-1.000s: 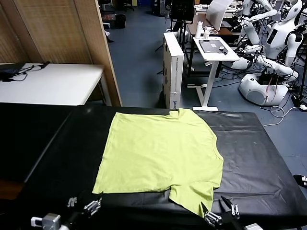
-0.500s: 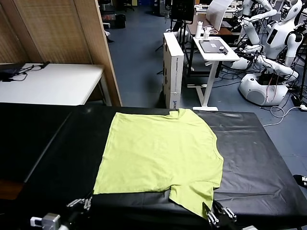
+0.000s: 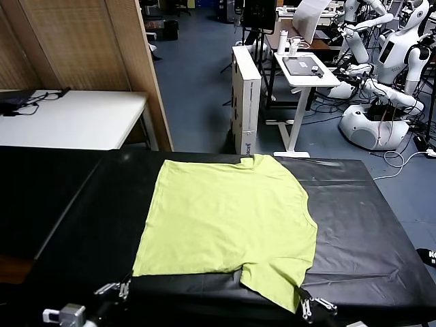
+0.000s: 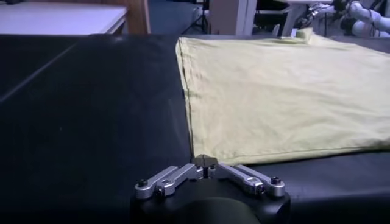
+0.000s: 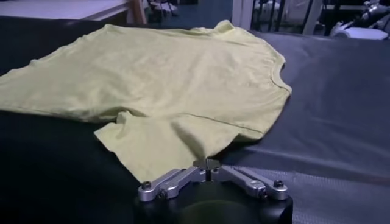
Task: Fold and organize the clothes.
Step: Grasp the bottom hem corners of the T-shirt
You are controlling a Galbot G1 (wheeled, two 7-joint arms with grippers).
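T-shirt [image 3: 228, 221]: you have one lime-green short-sleeved shirt lying flat on the black table [image 3: 75, 204], roughly at the centre, neckline towards 3 o'clock in the head view and one sleeve hanging towards 6 o'clock

Left gripper [image 4: 205, 164]: your left fingers are pressed together at the shirt's near corner at about 7 o'clock; the tips meet right at the hem, and I judge they have pinched the cloth, though the bite is thin

Right gripper [image 5: 207, 165]: your right fingers are also pressed together, at the tip of the near sleeve at about 5 o'clock, seemingly nipping its edge

Weight: I judge it very light, so you need no lifting force to speak of

Stiffness: soft and limp; expect it to sag and drape between your two grips once raised

Slip: cotton on this dark cover should drag a little, not slide freely, so lift before you carry across

Fragility: none, but a thin pinch can pull out

Where to hold: keep to hems and corners, where the doubled seam gives your fingers something to bite

Risk: uneven lift will skew the fold
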